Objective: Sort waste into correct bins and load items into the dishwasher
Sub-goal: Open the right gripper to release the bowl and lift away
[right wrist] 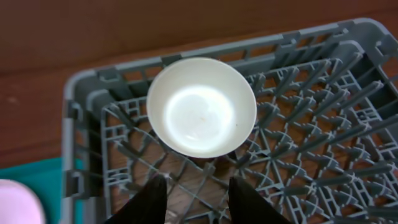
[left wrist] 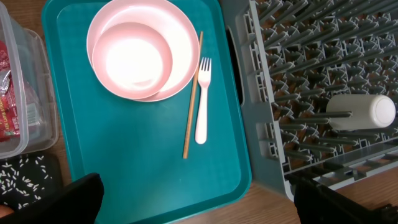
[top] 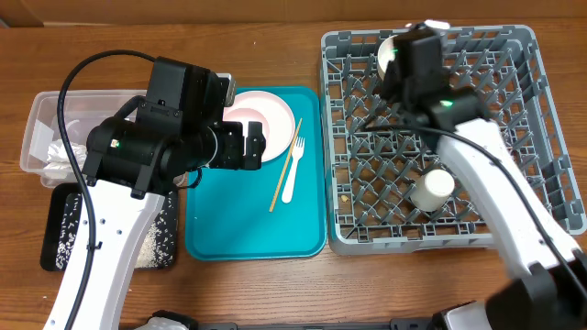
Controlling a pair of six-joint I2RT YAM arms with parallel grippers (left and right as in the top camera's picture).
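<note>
Right gripper (right wrist: 199, 183) hangs over the rack's (top: 413, 240) far-left corner. Its fingers are part-way apart and empty. The bowl (right wrist: 202, 106) sits mouth-up on the pegs just ahead of the fingertips with no contact, so I read it as released and placed. A cup (top: 431, 190) lies on its side nearer the rack's front.

Left gripper (left wrist: 196, 180) is spread fully wide over the teal tray (top: 238, 220), holding and touching nothing.

4 items are left on the tray:
- plate (left wrist: 143, 50) at the far end; there is a smaller dish nested in it
- chopstick (left wrist: 193, 93) just beside the plate's right rim
- fork (left wrist: 202, 102) just right of the chopstick, parallel to it, tines at the far end

Key relation: the chopstick's long axis runs near-to-far along the tray with a slight tilt. It lies straight ahead of the left fingertips. The left fingers sit either side of that line, so my guess is they'd close across the stick with little wrist turn.

The left arm is clearly nearer; the right is well apart, over the rack.

Risk: fork and chopstick are close enough that 1 pinch could catch both.
</note>
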